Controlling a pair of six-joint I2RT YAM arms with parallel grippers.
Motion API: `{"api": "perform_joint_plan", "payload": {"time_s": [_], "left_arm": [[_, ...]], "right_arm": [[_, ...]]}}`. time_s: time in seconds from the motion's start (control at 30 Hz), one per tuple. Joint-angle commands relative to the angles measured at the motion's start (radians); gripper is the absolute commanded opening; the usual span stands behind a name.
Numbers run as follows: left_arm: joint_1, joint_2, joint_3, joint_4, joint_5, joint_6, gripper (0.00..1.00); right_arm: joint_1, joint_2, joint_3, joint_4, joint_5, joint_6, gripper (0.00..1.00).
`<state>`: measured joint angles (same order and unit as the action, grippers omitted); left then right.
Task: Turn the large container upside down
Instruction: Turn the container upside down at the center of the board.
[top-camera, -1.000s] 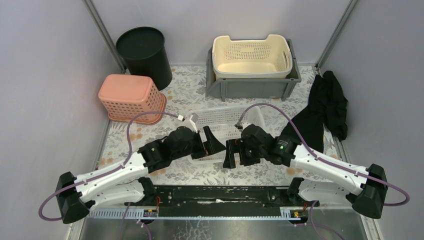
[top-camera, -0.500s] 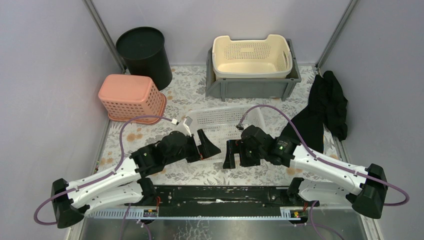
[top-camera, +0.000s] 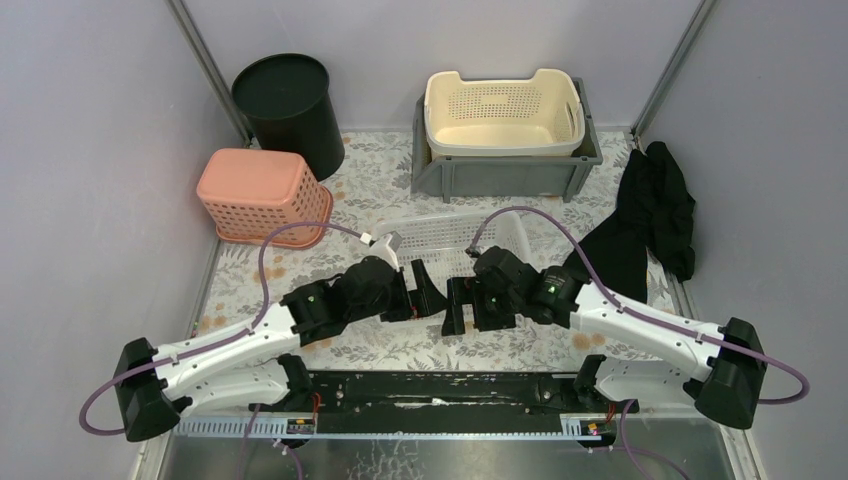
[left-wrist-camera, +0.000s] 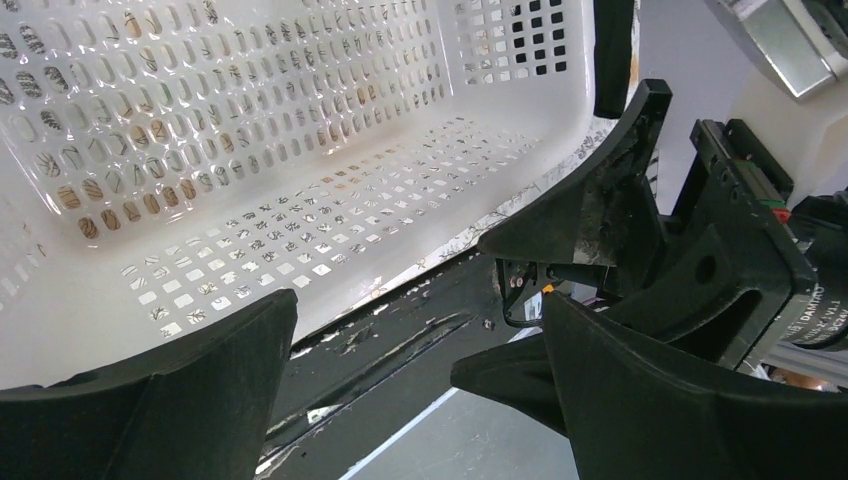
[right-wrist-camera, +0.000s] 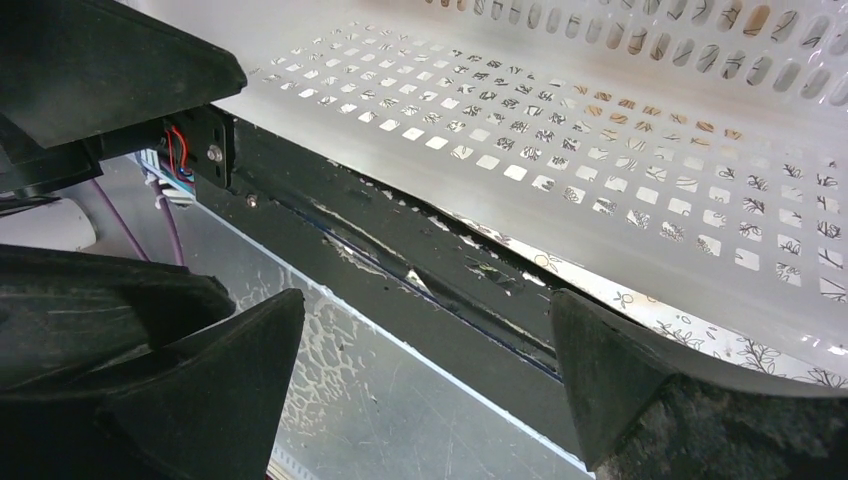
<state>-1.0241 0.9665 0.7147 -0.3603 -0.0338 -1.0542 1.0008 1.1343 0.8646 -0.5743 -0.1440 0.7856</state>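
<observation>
Basket (top-camera: 440, 235), white, lies mid-frame, long axis left-to-right, just above left gripper (top-camera: 422, 290) and right gripper (top-camera: 456, 305) (both gaping, equally near).

Pale lilac-grey walls (top-camera: 90, 150) close the space on the left, back and right, with slanting metal posts (top-camera: 205, 65) at the rear corners. The table (top-camera: 375, 185) is covered by a cloth printed with grey and brown flowers. A black rail (top-camera: 440, 388) runs along its near edge, and below that lies a shiny metal sheet (top-camera: 450, 458). The light is soft and even, with faint shadows.
</observation>
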Motion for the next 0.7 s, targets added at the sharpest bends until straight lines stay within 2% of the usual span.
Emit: {"api": "perform_joint_plan", "payload": {"time_s": [0.0, 0.2, 0.37, 0.67], "left_arm": [[-0.014, 0.014, 0.047, 0.005, 0.011, 0.039, 1.0], [-0.016, -0.01, 0.036, 0.033, -0.028, 0.006, 1.0], [-0.015, -0.017, 0.009, 0.053, -0.064, 0.005, 1.0], [-0.016, 0.026, 0.006, 0.069, -0.074, 0.048, 1.0]], "right_arm": [[0.0, -0.041, 0.029, 0.019, 0.032, -0.003, 0.99], [0.0, -0.113, -0.032, 0.089, 0.047, 0.0, 0.99], [-0.001, -0.083, -0.026, 0.142, 0.052, -0.037, 0.99], [0.0, -0.066, 0.03, 0.176, 0.19, -0.054, 0.99]]}}
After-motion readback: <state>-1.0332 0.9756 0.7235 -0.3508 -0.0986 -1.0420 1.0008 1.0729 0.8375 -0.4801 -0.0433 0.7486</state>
